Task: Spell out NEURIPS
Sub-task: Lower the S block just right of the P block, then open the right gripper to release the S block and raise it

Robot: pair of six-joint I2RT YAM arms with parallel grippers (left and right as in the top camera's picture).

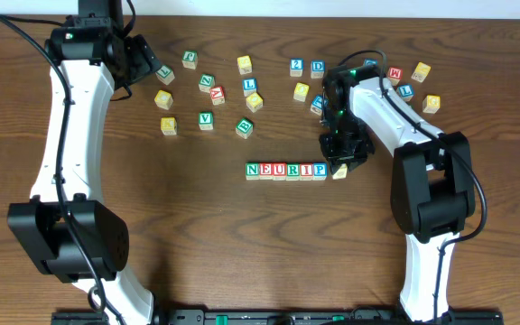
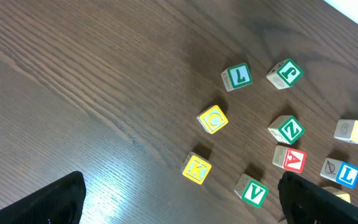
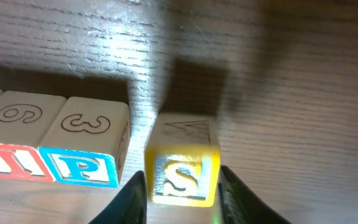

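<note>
The table is dark grained wood with a soft sheen. The S cube is pale bare wood — its yellow face glossy paint. The left arm's shell looks smooth white plastic.

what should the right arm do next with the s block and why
Probably ease the S cube a little left until it meets the P cube. The right wrist view shows a dark gap between them, and from overhead the S looks slightly askew. The right gripper brackets it on both sides, so a small nudge seems possible before backing away.
</note>
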